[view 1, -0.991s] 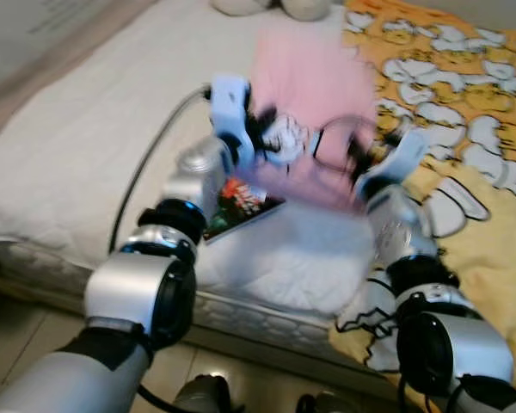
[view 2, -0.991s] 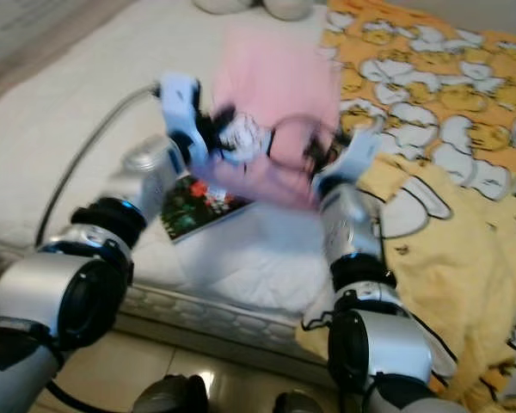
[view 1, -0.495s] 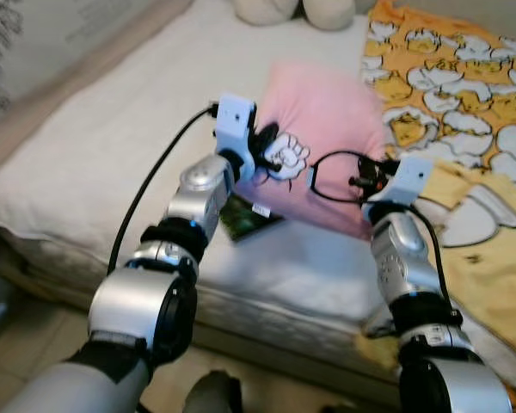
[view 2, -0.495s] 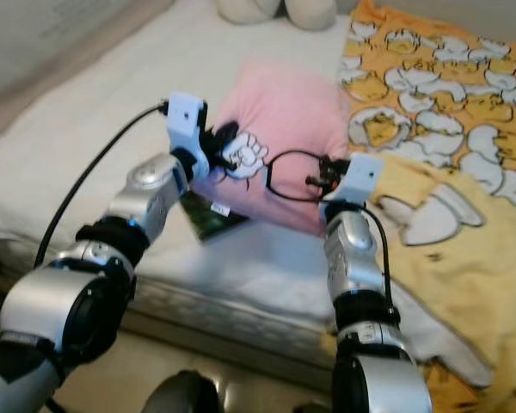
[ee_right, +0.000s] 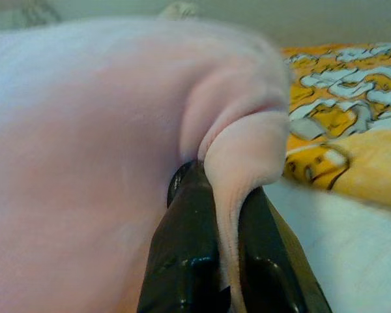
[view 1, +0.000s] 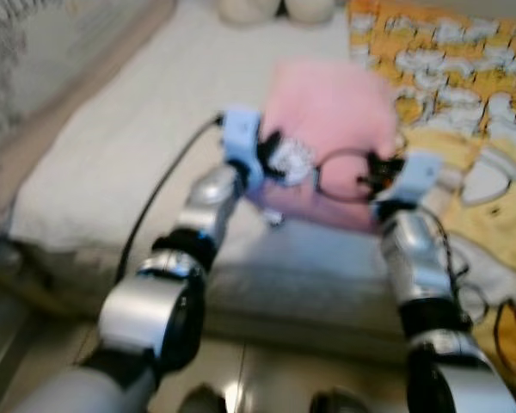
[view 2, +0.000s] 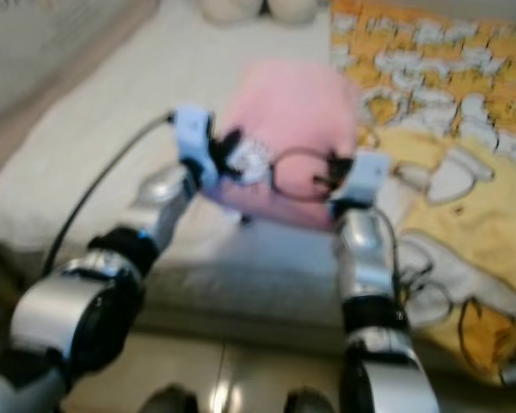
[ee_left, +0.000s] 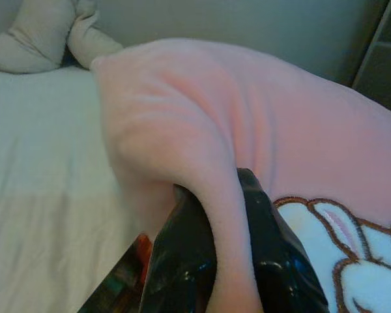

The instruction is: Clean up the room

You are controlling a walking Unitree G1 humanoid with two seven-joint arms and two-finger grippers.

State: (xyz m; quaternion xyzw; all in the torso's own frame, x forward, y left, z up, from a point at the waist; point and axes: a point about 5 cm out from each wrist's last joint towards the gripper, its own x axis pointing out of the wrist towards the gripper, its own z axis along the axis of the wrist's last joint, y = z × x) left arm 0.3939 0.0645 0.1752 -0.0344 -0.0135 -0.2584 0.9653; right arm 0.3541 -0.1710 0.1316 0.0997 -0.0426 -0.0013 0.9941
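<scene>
A pink pillow [view 1: 331,120] with a white cartoon patch hangs over the white bed [view 1: 120,163], held up between both arms. My left gripper [view 1: 273,157] is shut on the pillow's near left edge; in the left wrist view pink fabric [ee_left: 182,130] is pinched between the black fingers [ee_left: 182,261]. My right gripper [view 1: 374,170] is shut on the near right edge, where a fold of pillow [ee_right: 238,156] runs between its fingers [ee_right: 182,261]. A dark printed booklet [ee_left: 117,287] lies on the sheet under the pillow.
A yellow and orange cartoon blanket [view 1: 473,103] covers the bed's right side and hangs over its front edge. Two beige plush shapes [view 1: 267,9] sit at the head of the bed. Tiled floor [view 1: 267,379] lies below the mattress edge.
The camera has pulled back and the picture blurred, showing more floor. The pillow stays pinched in both grippers and now covers most of the booklet.
</scene>
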